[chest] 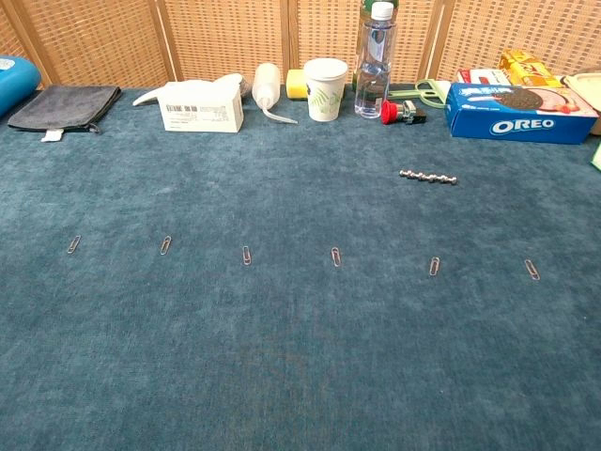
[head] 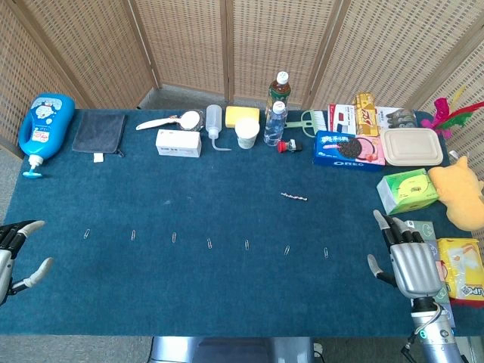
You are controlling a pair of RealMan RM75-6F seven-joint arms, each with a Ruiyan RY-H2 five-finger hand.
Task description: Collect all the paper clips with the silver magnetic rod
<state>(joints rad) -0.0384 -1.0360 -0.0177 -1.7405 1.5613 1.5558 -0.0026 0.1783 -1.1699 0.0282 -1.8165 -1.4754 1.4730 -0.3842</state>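
Standing upright, paper cup (chest: 326,89) beside water bottle (chest: 373,58).

Seven paper clips (head: 209,243), one silver magnetic rod (head: 294,197), four bottles (head: 277,102).

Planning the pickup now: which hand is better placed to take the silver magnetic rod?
The right hand, probably. The silver magnetic rod lies right of the table's middle, nearer that hand than the left hand at the far left edge. Both hands are open and hold nothing.
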